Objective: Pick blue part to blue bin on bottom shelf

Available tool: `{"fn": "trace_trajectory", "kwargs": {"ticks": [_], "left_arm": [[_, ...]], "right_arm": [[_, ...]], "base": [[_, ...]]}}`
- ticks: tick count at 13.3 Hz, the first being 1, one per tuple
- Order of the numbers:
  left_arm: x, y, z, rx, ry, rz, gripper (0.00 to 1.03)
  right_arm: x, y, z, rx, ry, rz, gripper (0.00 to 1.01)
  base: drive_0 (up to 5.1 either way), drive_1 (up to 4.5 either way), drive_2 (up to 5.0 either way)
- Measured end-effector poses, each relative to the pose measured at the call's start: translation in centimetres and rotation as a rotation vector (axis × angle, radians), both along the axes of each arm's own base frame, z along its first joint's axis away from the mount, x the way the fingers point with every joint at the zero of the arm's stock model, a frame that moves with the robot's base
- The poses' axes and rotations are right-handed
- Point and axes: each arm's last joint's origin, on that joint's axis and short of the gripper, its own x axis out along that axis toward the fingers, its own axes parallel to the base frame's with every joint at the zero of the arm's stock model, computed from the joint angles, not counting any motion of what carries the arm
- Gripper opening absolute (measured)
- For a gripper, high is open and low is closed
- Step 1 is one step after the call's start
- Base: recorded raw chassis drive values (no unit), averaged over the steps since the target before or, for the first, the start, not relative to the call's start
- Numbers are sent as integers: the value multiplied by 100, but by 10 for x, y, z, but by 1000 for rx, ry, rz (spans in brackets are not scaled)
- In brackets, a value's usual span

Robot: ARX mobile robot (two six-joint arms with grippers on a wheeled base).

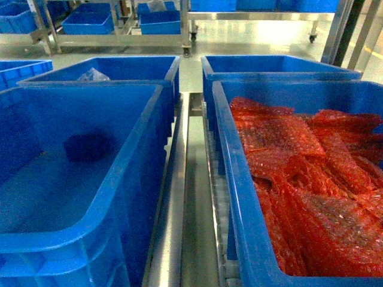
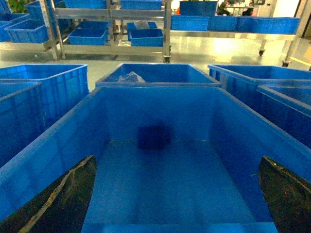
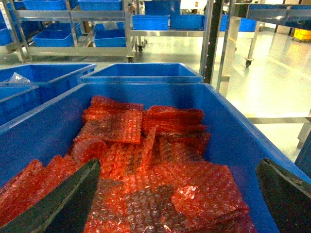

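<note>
On my head feed the blue part (image 1: 88,146) lies on the floor of the blue bin (image 1: 128,173), near the far wall and a little left of centre. My left wrist camera shows the same dark navy lump (image 2: 153,137) resting against the bottom of the far wall, nothing touching it, with the smooth bin floor bare around it.

The left gripper (image 2: 177,194) hangs over the near end of that bin (image 2: 58,141), its two dark fingers (image 2: 63,199) spread wide to either edge of the view and holding nothing. It sits well short of the part.

Just right of the bin, across a steel rail of the bottom shelf (image 1: 173,221) with small white rollers (image 1: 221,203), stands a like crate (image 1: 239,197) filled with red bubble-wrap packets (image 1: 299,179). The right gripper (image 3: 177,194) hovers above those packets (image 3: 146,160), fingers (image 3: 68,199) also spread apart and empty.

Behind the two near crates sit two more blue crates; the left one (image 1: 119,69) holds a clear plastic bag (image 1: 93,75), the right one (image 1: 275,64) looks bare as far as I can see in. Farther back, wheeled steel racks (image 2: 116,46) carry additional blue bins on a glossy floor.
</note>
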Motion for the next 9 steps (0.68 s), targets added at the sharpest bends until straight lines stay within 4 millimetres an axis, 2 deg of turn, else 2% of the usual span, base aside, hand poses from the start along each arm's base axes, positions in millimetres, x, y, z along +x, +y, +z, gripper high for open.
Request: {"fn": "trace_trajectory", "kwargs": {"ticks": [9], "left_arm": [[0,0,0,0,0,0,98]], "right_arm": [[0,0,0,0,0,0,98]], "base": [[0,0,0]]}}
